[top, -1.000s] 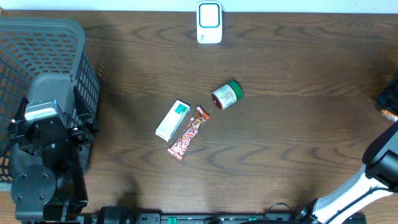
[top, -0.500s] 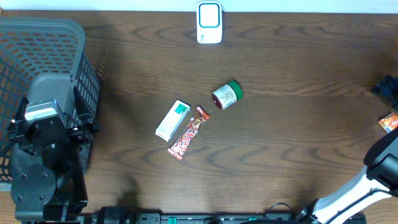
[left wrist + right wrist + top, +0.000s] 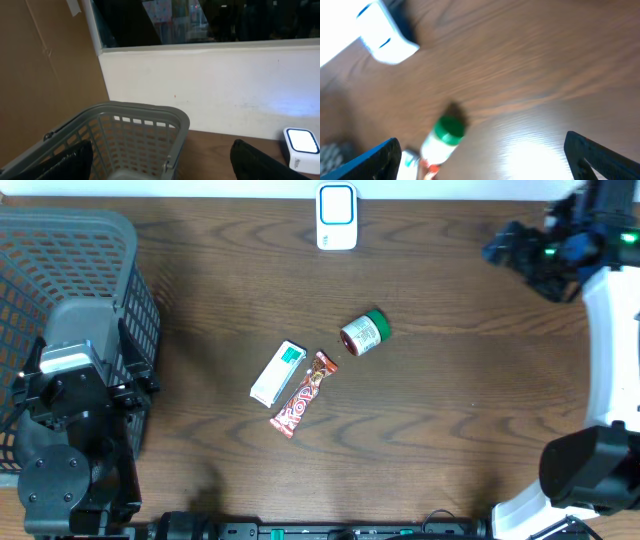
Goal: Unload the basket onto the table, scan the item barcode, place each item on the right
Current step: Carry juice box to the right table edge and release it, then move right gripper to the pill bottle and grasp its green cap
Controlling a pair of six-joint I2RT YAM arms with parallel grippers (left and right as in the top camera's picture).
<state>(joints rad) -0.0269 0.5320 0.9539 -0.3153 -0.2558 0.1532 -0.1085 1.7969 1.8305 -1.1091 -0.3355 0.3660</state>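
Green-capped bottle (image 3: 364,333) is seen lying on its side on the bench (image 3: 480,400), well apart from the right hand (image 3: 508,252) and ahead of its fingers in the blurred wrist view. That hand is spread wide with nothing between its fingers. A candy bar (image 3: 300,407) and a white-and-green box (image 3: 277,373) lie just beyond the bottle, farther from the hand. The scanner (image 3: 337,216) stands at the bench's back edge, off to the hand's side. The left hand (image 3: 162,165) is spread and empty above the grey basket (image 3: 60,250).

A slip is judged likely if the round bottle is pinched off-centre, since it could roll toward the candy bar. Its barcode cannot be made out, so it may be presented facing away from the scanner.
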